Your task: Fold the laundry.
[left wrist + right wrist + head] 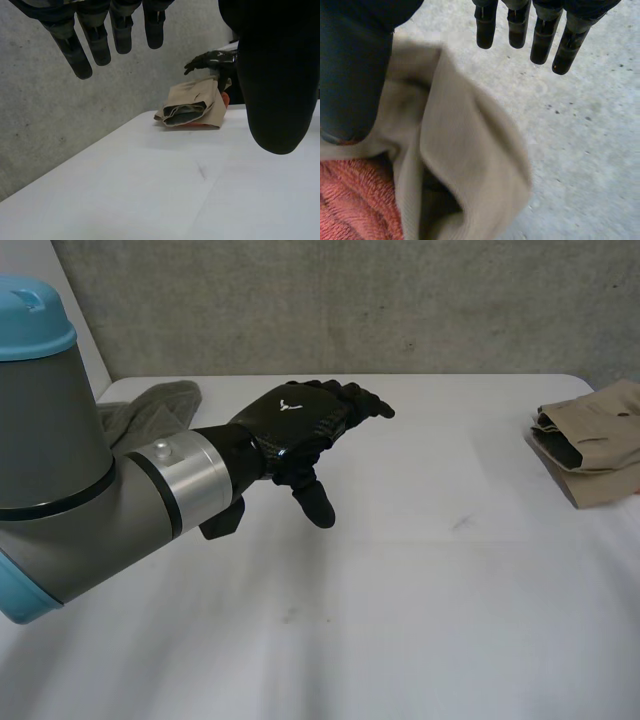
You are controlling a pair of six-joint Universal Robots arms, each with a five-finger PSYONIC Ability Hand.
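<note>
My left hand hovers open over the white table left of the middle, its fingers straight and holding nothing. A folded beige garment lies at the table's right edge, on top of an orange-red towel. My right hand hangs just above that beige garment. In the right wrist view its fingers are straight and apart from the thumb, open, with the beige cloth and the red towel under the palm. A crumpled grey-green cloth lies at the back left, behind my left arm.
A concrete wall stands behind the table's far edge. The folded pile sits close to the table's right edge. Bare white tabletop stretches between my left hand and the pile.
</note>
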